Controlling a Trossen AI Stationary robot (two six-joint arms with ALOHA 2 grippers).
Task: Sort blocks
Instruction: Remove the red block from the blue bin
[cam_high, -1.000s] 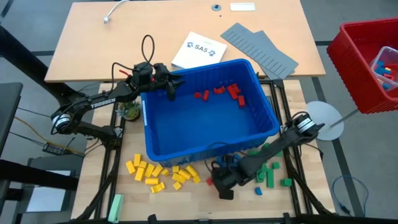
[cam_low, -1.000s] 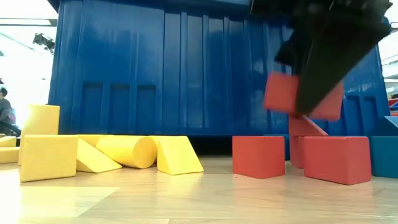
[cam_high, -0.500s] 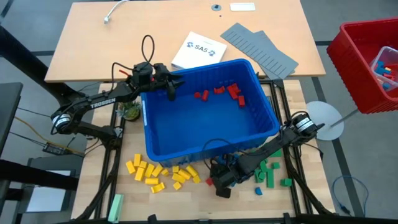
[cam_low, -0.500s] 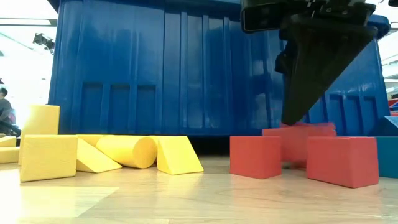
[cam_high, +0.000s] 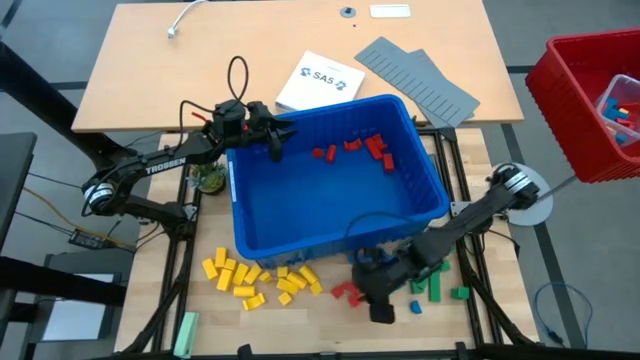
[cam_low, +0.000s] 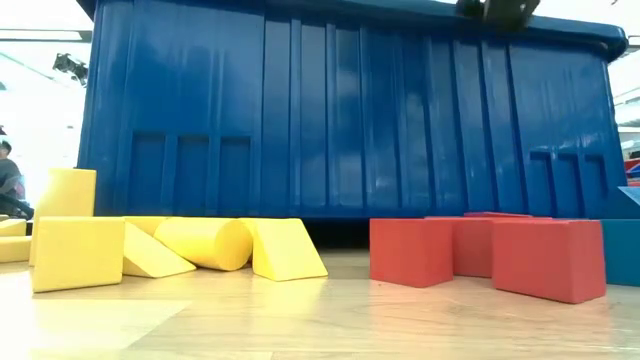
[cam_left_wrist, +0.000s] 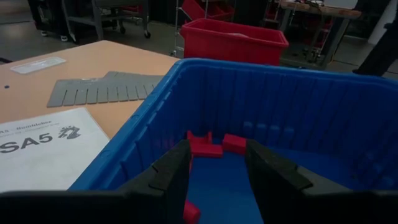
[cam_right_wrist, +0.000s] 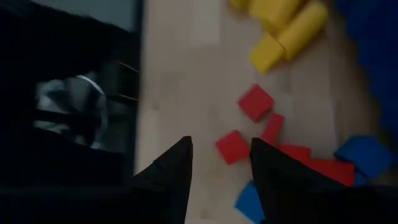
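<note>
High view: pale wood table (cam_high: 150, 80) carries a blue bin (cam_high: 335, 190) at centre. Red blocks in the bin (cam_high: 365, 150) lie along its far side. Yellow blocks (cam_high: 260, 280) are heaped on the table at the bin's near-left edge, a small red pile (cam_high: 347, 294) sits just right of them, green blocks (cam_high: 432, 278) further right. Grey ridged panels (cam_high: 420, 78) and an SA5 sheet (cam_high: 318, 80) lie beyond the bin; a pale green bar (cam_high: 186, 330) sits at the near-left corner. A red crate (cam_high: 590, 100) stands off the table's right, cut off by the frame. Left gripper (cam_high: 276, 140) hangs over the bin's far-left corner. Right gripper (cam_high: 378, 308) is just right of the red pile; fingers not readable from here.

Low view: bin wall fills the back; yellow wedge and cylinder shapes left, red blocks right. A person shows partly at the far left edge, room behind washed out.

Left wrist view: left fingers (cam_left_wrist: 168, 171) parted, nothing between them, aimed at red blocks in the bin. Red crate beyond.

Right wrist view: right fingers (cam_right_wrist: 171, 168) apart, empty, above the red pile; a blue block (cam_right_wrist: 360, 155) beside it. Blurred.
</note>
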